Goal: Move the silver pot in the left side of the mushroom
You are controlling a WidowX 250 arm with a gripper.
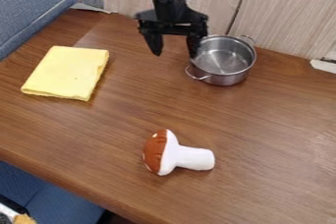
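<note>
A silver metal pot stands upright near the back edge of a wooden table, right of that edge's middle. The black gripper hangs just to the pot's left, its two fingers spread apart with nothing between them. One finger overlaps the pot's rim in the view; whether they touch cannot be told.

The pot looks thin-walled, so probably light for its size, stiff and hard to break, but smooth enough to slip or swivel in a loose hold. The best hold is likely the near-left rim, one finger inside and one outside, clear of the wire handle, which could catch a fingertip.

Counted: one pot with two loop handles, one toy mushroom, one folded yellow cloth, one robot arm. The mushroom lies on its side towards the front edge, its red-brown cap pointing left, its white stem right. The cloth lies by the left edge. The pot has yet to be set left of the mushroom.
</note>
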